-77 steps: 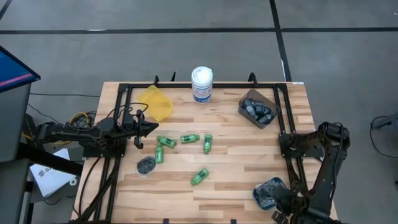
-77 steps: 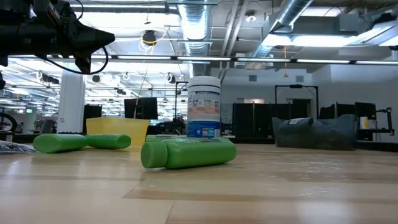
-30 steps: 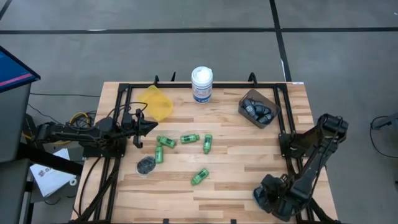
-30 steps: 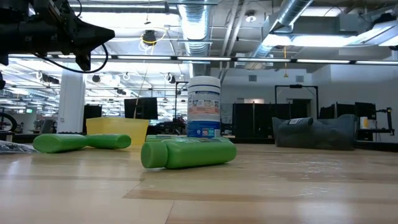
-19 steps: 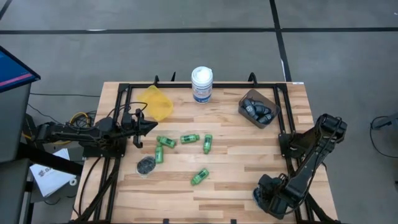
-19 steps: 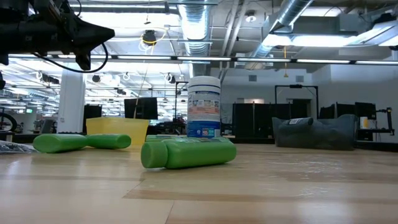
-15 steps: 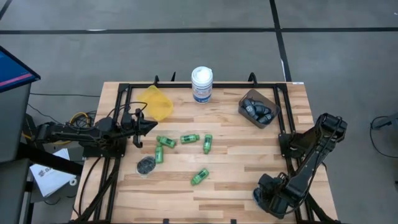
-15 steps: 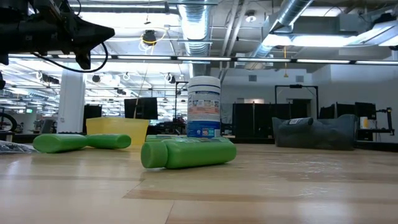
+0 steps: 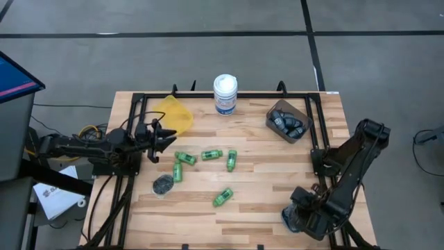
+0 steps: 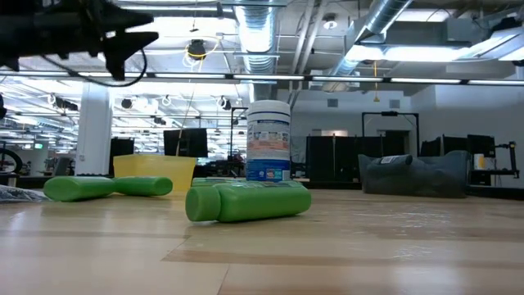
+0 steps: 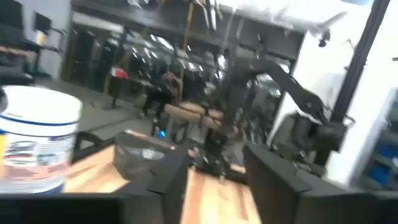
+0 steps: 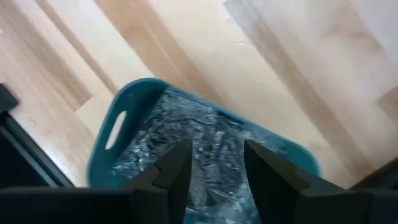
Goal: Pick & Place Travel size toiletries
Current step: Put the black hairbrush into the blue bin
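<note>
We see a wooden desk standing on a grey floor, and the low view looks past it into a big workshop hall with pipes and lamps overhead.

The right end effector hangs over the teal bin at the desk's front right corner, its fingers parted and empty, pointing down at the shiny wrapped discs lying inside. The left end effector hovers above the desk's left side, just in front of the yellow bin; its fingers are spread apart with nothing between them, and it points toward the desk's middle.

From there outward we count 5 green mini bottles loose on the boards, 4 in a cluster near the desk's centre and 1 closer to the front edge. 1 dark disc lies toward the front left. The brown bin near the back right corner holds dark blue-grey bottles. A white tub stands at the back edge.

We judge the left arm is nearer the green ones. The closest bottle lies just rightward and toward the front of that end effector, its long axis running roughly left to right, so the fingers would need to straddle it across that axis.
</note>
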